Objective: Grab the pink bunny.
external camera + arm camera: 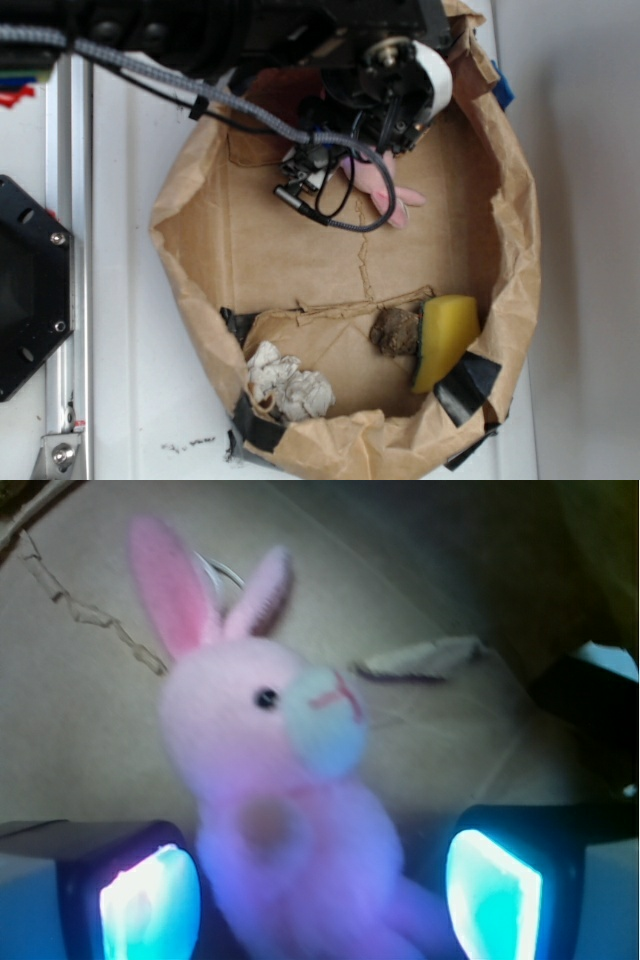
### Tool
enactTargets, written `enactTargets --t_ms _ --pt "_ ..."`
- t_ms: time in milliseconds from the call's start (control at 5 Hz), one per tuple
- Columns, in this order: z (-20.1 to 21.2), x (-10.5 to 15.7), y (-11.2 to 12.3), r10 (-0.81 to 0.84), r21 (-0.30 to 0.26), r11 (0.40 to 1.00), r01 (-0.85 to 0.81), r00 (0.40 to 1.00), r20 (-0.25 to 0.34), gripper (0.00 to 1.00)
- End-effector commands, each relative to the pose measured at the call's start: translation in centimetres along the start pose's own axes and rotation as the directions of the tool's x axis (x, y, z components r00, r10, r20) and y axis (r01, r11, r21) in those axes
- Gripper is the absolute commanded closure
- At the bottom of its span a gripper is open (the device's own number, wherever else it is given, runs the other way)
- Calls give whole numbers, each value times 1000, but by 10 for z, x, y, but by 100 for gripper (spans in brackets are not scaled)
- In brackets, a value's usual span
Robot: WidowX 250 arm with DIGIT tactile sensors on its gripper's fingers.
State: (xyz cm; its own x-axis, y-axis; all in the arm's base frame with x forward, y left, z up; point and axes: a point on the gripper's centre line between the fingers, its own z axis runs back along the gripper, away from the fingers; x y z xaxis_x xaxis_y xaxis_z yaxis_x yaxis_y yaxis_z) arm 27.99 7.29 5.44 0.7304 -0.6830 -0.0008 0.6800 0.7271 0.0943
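Your black gripper (320,895) is hanging over the far side of the crumpled brown paper bag (520,250), and the jaws are standing spread with the small pale-pink plush bunny (290,810) sitting right between them. The glowing pads (150,905) are flanking its body; you can't tell if they're touching the plush. Its long ears are pointing up and its dark eye is showing. From the exterior view, only a pink bit is peeking out under the arm. At the near side, a yellow sponge (447,335), a brown lump (395,332) and a crumpled white paper wad (290,385) are lying well apart from it.
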Motion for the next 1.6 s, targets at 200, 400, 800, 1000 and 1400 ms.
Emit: enactTargets --t_ms 200,400,800,1000,1400 --pt "-13 10 0 -25 -2 1000 25 999 -29 29" --pt "-13 8 2 -5 -10 1000 5 1000 -18 100" --pt "-7 4 5 19 -3 1000 -19 1000 1 100" --pt "21 5 3 105 0 994 -105 994 31 100" --pt "100 39 -11 303 61 948 -311 947 107 100"
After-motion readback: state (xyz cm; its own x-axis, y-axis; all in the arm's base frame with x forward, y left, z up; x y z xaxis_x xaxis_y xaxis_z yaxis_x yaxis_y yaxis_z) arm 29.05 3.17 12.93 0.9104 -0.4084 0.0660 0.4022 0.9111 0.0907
